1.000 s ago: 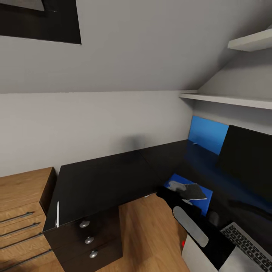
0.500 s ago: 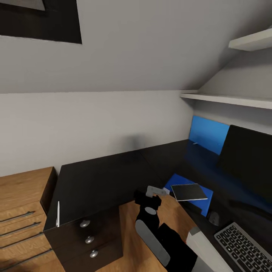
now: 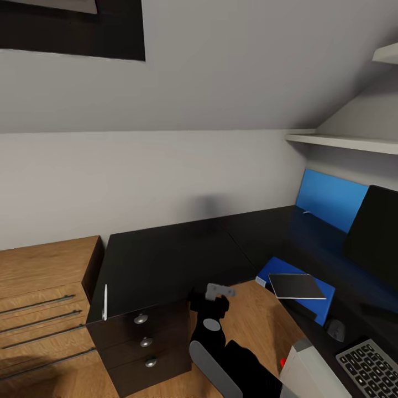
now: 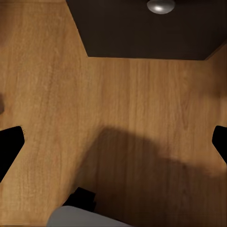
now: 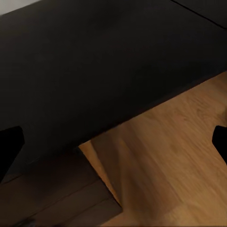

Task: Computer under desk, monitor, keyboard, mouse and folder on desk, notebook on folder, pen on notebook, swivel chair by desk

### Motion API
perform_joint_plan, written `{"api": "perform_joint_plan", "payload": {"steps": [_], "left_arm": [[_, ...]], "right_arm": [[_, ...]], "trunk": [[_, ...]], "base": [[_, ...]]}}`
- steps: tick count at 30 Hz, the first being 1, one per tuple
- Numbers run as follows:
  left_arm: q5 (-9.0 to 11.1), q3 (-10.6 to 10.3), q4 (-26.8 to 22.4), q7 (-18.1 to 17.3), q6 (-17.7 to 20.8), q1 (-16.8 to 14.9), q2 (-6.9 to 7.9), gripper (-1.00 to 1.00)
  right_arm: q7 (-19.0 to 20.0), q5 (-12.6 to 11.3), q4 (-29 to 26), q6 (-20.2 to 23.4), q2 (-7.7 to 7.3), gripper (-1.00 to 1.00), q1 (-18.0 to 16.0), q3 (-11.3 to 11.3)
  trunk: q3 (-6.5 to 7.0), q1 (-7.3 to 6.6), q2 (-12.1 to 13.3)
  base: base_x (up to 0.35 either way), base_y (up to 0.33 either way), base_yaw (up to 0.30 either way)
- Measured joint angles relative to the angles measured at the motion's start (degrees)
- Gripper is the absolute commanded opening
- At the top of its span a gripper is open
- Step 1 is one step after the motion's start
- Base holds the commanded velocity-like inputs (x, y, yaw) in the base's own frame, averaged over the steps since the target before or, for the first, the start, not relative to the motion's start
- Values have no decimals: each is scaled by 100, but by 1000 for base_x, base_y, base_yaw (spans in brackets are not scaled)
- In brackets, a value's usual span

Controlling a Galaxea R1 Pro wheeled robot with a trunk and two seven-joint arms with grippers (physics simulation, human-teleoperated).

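**Two end effectors released above the floor; pen at the bench's left edge**

Two arms are clear of all task items. Left to right in the head view:

1. A light wooden chest of drawers point(image 3: 38, 276) stands beside the bench's left end.
2. The bench point(image 3: 166, 260) is L-shaped with a black top. Its drawer unit point(image 3: 145, 345) carries three silver knobs.
3. The pen point(image 3: 105, 302) lies flat on the bench top at its left edge, above the drawer unit, well apart from the other items.
4. The right end effector point(image 3: 220, 291) hangs over the wooden floor in the bench's inner corner, just in front of the bench edge. In its wrist view the fingertips sit wide apart, nothing between them.
5. The folder point(image 3: 276, 268) lies flat on the right wing of the bench.
6. The notebook point(image 3: 297, 286) rests on top of the folder.
7. A small dark mouse point(image 3: 335, 330) sits near the folder's front corner.
8. The keyboard point(image 3: 371, 369) lies at the lower right.
9. The monitor point(image 3: 378, 232) stands at the right edge.

The left end effector point(image 4: 113, 142) is released likewise, pointing at the floor below the drawer unit.
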Motion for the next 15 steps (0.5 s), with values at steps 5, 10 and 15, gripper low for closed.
{"api": "perform_joint_plan", "payload": {"steps": [5, 10, 15], "left_arm": [[0, 0, 0, 0, 0, 1, 0, 100], [0, 0, 0, 0, 0, 0, -1, 100], [0, -14, 0, 0, 0, 2, -8, 100]], "right_arm": [[1, 99, 102, -25, 16, 100, 0, 196], [1, 113, 146, -28, 20, 100, 0, 237], [1, 114, 158, -28, 20, 100, 0, 241]], "trunk": [[-32, 0, 0], [-67, 0, 0], [-102, 0, 0]], "base": [[0, 0, 197], [0, 0, 180], [0, 0, 173]]}}
